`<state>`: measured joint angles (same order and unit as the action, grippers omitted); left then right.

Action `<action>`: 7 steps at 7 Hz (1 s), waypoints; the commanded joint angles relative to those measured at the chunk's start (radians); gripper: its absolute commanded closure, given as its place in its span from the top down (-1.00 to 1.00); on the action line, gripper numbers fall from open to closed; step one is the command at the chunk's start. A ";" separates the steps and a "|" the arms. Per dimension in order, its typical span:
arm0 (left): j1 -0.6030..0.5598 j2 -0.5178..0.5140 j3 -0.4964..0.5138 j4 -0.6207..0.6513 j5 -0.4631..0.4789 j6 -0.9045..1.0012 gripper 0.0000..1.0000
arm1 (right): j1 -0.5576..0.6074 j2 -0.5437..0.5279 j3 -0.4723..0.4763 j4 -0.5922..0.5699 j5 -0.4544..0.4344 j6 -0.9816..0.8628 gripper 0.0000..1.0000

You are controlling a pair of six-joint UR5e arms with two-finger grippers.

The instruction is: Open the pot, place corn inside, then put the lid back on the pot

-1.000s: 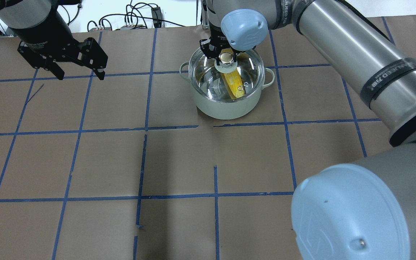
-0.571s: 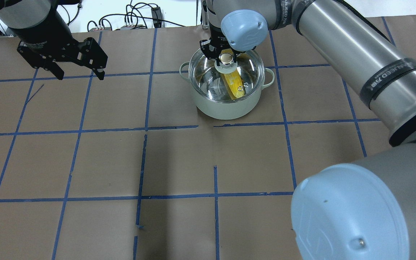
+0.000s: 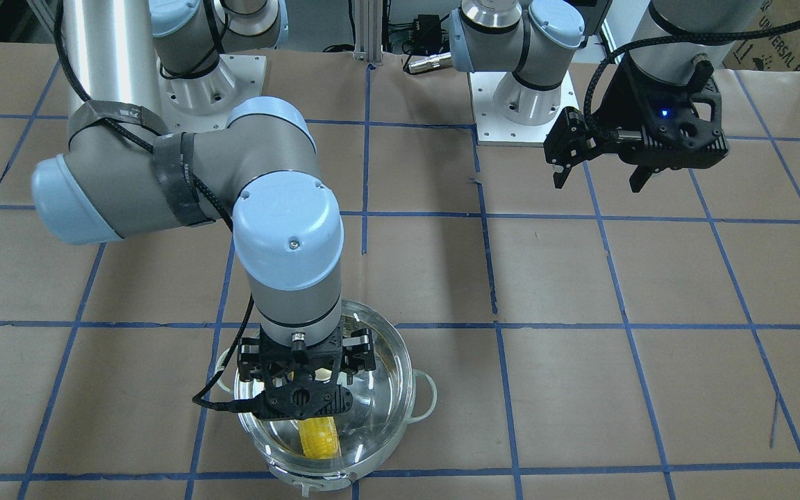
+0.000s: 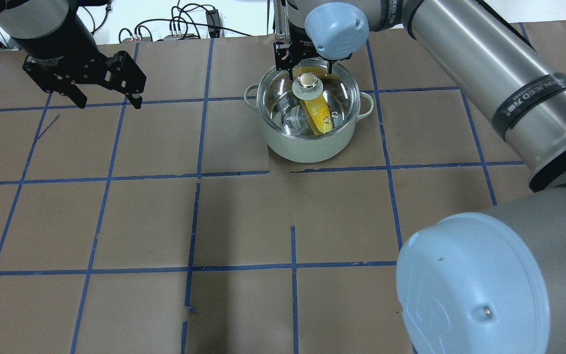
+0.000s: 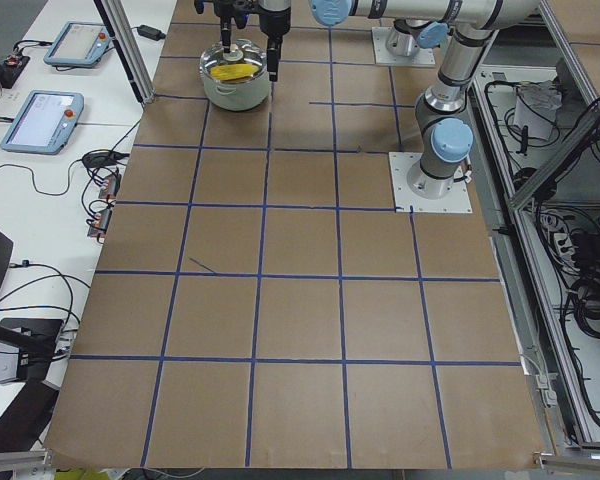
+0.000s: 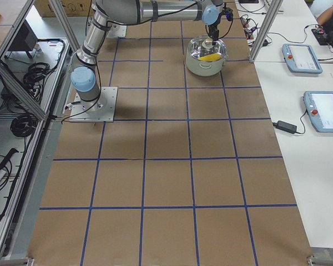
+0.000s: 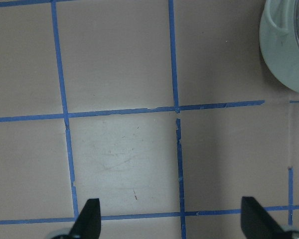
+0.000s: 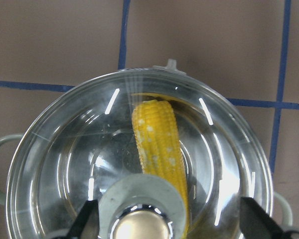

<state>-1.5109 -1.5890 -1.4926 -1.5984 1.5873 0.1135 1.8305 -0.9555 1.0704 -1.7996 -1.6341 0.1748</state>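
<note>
— Brown paper taped into blue squares covers the counter [image 4: 243,221]. Where does the pot sit on it?

— The pot [image 4: 302,147] stands at the far middle of the overhead view, upright, with a pale loop handle [image 4: 250,93] on each side.

— And the lid?

— The lid [image 4: 288,105] lies on the pot's rim and looks level. Its shiny knob [image 4: 307,82] points up at the centre.

— Can you see the corn?

— Yes, through the glass. The corn [image 8: 157,134] lies inside the pot, slanting across the bottom and passing under the knob.

— What is the right gripper doing?

— The right gripper [image 8: 173,220] hangs directly over the lid. Its jaws are spread wide, one finger on either side of the knob, neither touching it. It holds nothing.

— And the left one?

— The left gripper [image 4: 110,103] is well apart from the pot, above bare paper at the far left of the overhead view. Its jaws are also spread wide and hold nothing. Its wrist camera catches only an edge of the pot in one corner.
</note>
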 commanded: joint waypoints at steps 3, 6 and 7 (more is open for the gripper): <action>0.000 0.003 0.000 -0.002 0.002 -0.001 1.00 | -0.145 -0.136 0.002 0.206 0.017 -0.100 1.00; 0.000 0.004 0.005 -0.003 0.002 -0.011 1.00 | -0.209 -0.448 0.237 0.409 0.140 -0.213 1.00; 0.000 0.004 0.011 -0.029 0.003 -0.012 1.00 | -0.203 -0.548 0.331 0.431 0.129 -0.210 1.00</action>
<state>-1.5110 -1.5843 -1.4875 -1.6073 1.5895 0.1040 1.6271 -1.3744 1.2877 -1.4093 -1.5023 -0.0307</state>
